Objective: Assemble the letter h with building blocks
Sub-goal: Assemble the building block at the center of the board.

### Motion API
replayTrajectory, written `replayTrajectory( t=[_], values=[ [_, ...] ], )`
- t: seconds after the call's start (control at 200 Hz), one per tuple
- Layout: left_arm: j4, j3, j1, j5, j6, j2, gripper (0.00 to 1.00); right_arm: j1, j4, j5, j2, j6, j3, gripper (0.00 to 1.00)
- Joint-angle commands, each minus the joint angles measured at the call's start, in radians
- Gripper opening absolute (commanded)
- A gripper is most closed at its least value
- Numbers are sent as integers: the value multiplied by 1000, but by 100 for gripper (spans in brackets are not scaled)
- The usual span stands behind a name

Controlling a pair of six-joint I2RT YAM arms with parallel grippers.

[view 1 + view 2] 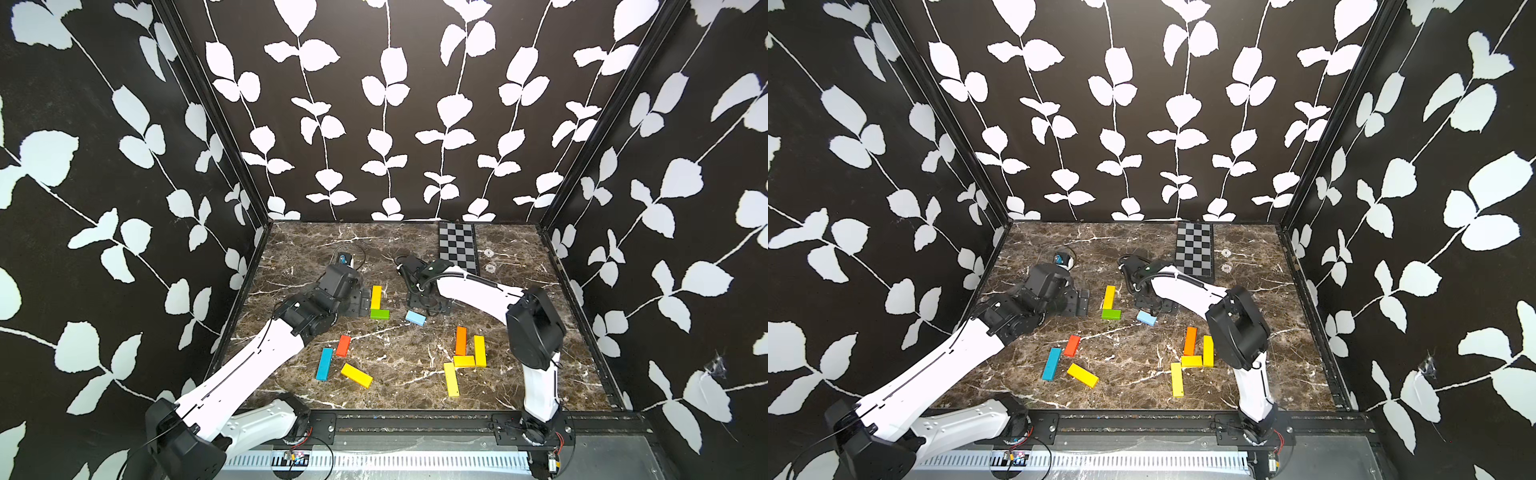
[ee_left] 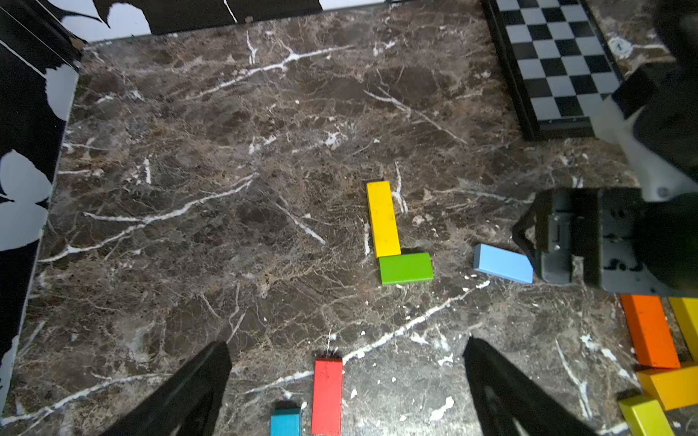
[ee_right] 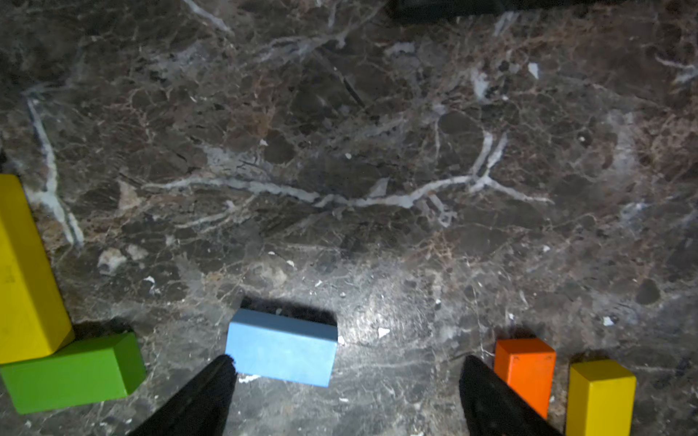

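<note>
Left gripper (image 2: 346, 341): fingers spread wide with nothing between them; positioned high above the table, with the yellow-and-green pair ahead of the fingers.
Right gripper (image 3: 347, 358): fingers spread wide, holding nothing; one fingertip (image 3: 223, 372) sits at a corner of the short light blue block (image 3: 281, 345); contact cannot be confirmed.
Assembly area: long glossy yellow bar (image 1: 376, 296) with short green block (image 1: 380, 314) butted against its near end, forming an L between both grippers.
Left-side spares: red bar (image 1: 343, 345), blue bar (image 1: 324, 364) and angled yellow bar (image 1: 356, 375), lying close together.
Right-side spares: orange bar (image 1: 461, 340) clustered with three yellow bars (image 1: 451, 379).
Obstruction: black-and-grey checkered board (image 1: 457, 247) at the far edge, behind the right arm.
Surface: dark marble-patterned tabletop (image 1: 415, 399), white-veined; blocks are smooth, rectangular, sharp-edged.
</note>
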Motion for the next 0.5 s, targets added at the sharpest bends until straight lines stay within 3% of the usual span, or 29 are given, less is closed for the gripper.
replayTrajectory(
  t=[0.0, 0.495],
  values=[
    [19, -30, 7, 36, -29, 7, 97, 6, 0, -37, 16, 30, 17, 92],
    [12, -72, 21, 73, -61, 88, 91, 15, 106, -158, 109, 53, -20, 83]
  ],
)
